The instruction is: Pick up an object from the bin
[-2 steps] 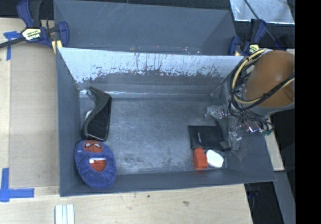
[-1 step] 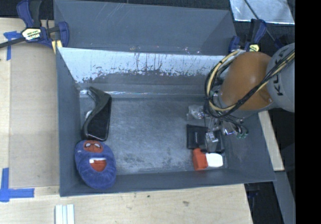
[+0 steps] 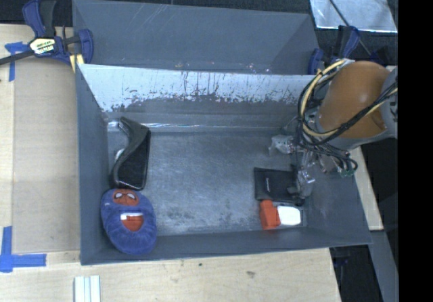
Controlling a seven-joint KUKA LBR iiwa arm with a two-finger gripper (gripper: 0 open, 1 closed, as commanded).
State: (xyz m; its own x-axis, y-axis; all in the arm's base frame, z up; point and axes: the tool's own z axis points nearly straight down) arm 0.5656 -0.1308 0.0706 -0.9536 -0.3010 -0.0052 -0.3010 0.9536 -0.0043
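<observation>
Claw (image 3: pixel 302 187) above black slab (image 3: pixel 269 184), lengthwise left-right

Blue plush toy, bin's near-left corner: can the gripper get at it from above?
Probably yes. The blue plush toy lies uncovered; the bin floor between it and the gripper, over at the right, is bare. Tight spots: the corner walls and the black curved thing at its far side.

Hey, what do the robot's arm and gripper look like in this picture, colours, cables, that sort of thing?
The arm's wrist wears a rounded orange-brown cover. Yellow and black cables loop around the cover's edge and run down to the gripper, a small assembly of silvery metal and dark parts. No markings can be made out on it.
</observation>
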